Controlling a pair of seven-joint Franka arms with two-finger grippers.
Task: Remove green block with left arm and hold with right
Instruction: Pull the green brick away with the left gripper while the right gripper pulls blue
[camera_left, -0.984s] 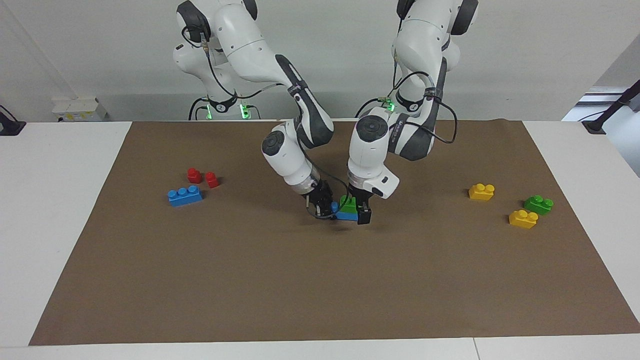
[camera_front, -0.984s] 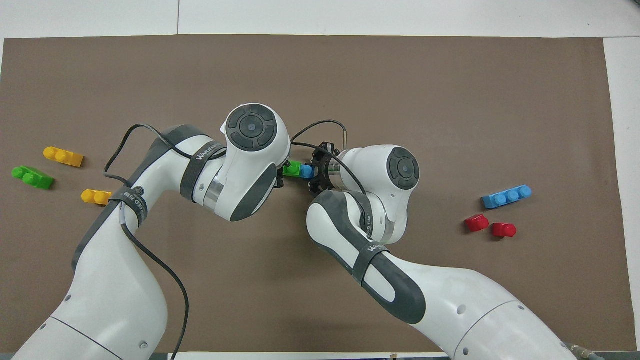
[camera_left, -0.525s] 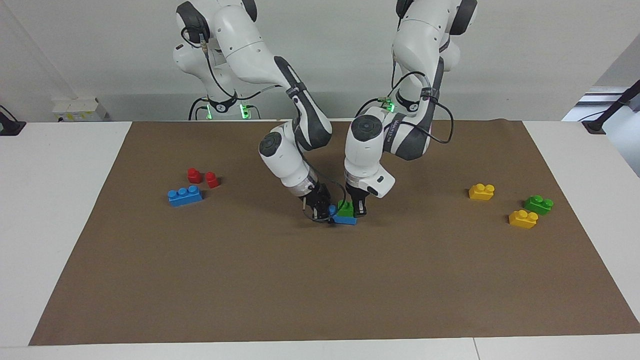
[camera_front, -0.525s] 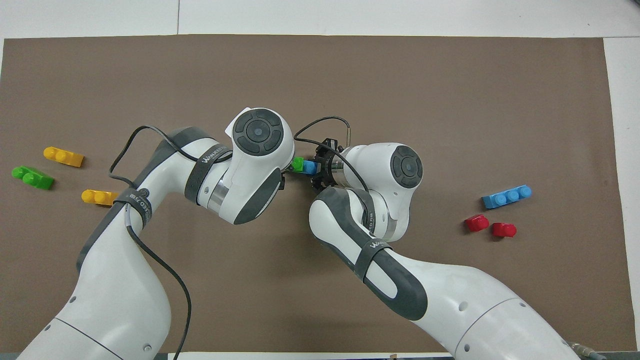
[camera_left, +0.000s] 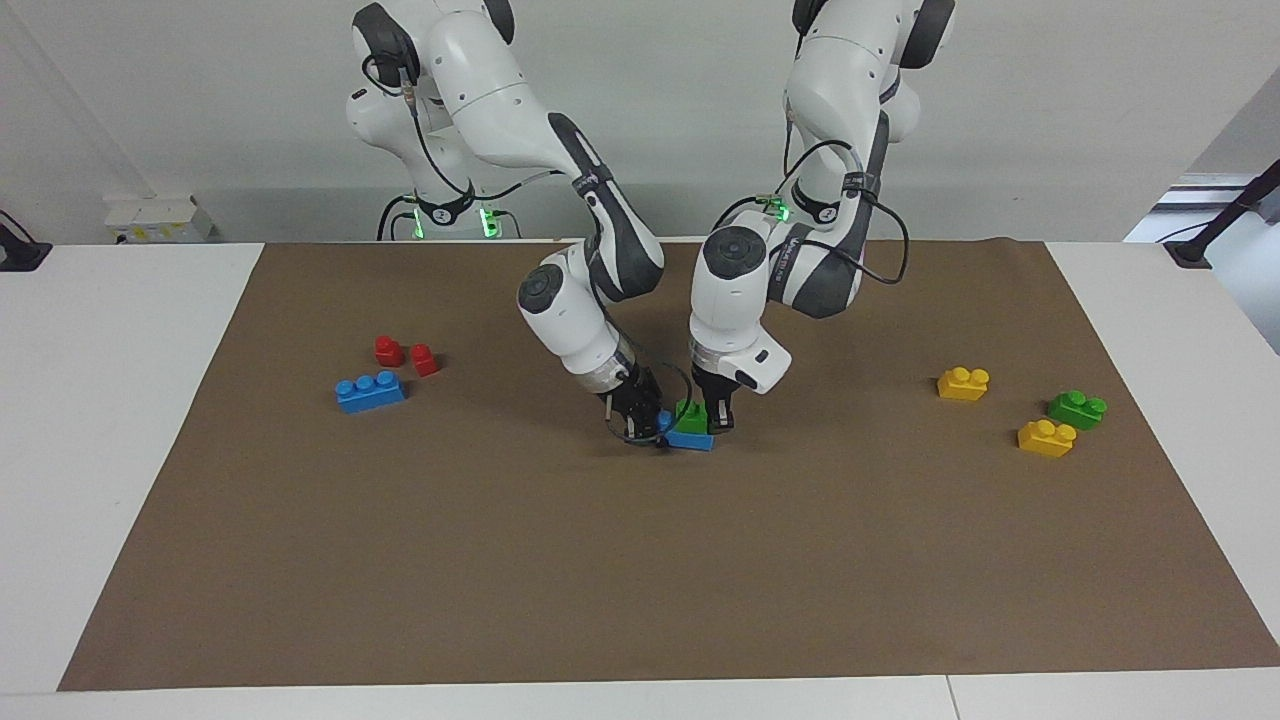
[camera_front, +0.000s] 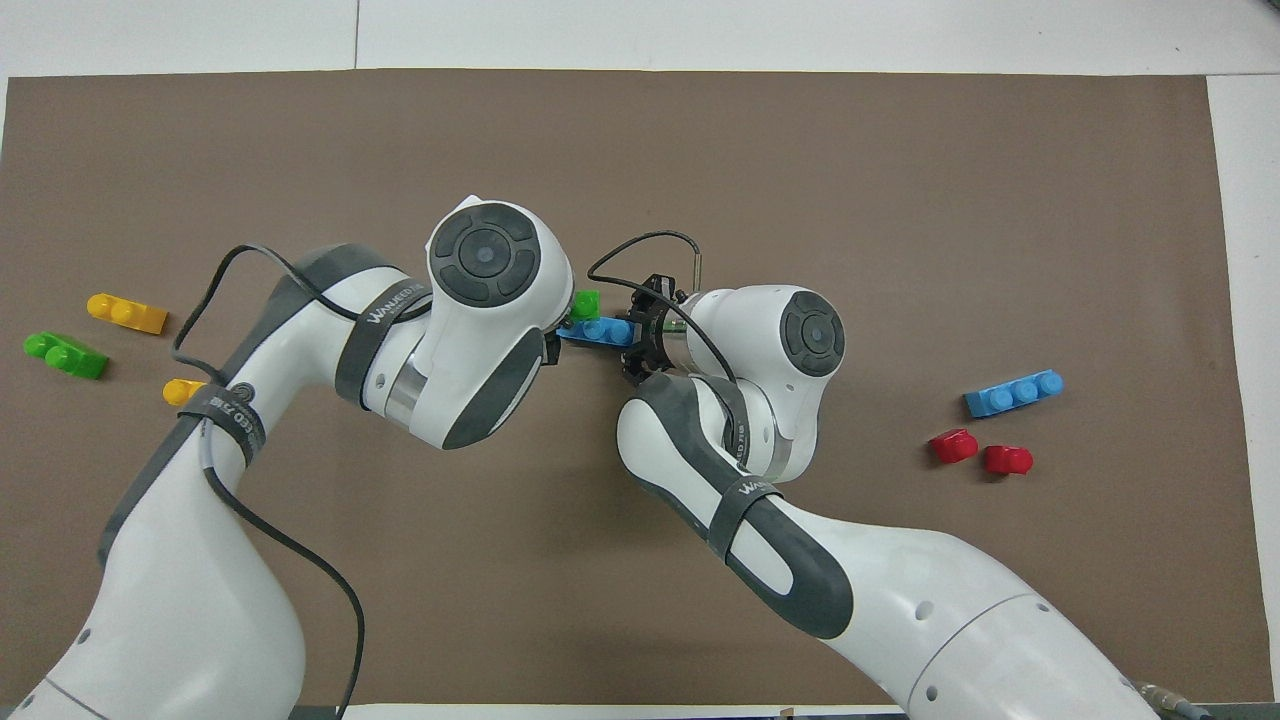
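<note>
1. Facing the robots, the camera showed both grippers low at mid-mat. The green block (camera_left: 690, 414) had just come off the blue brick (camera_left: 689, 439). The left gripper (camera_left: 716, 420) stood at the block on the side toward the left arm's end, its fingers apparently closed on it, though the pinch itself was hidden. The right gripper (camera_left: 640, 418) met the brick's end toward the right arm, seemingly clamping it.
2. Seen from overhead, the block (camera_front: 585, 303) peeked out beside the left wrist, lifted off the end of the brick (camera_front: 597, 331) away from the right gripper (camera_front: 637, 335). The left gripper was hidden under its own wrist.
3. Risks, as I judged them:
   - If the right clamp was shallow, pulling could have dragged the brick along with the block.
   - A slanted pull might have jammed the studs or snapped the block free so that it flew off.
   - The two wrists sat close beside the brick, so a collision was possible.
</note>
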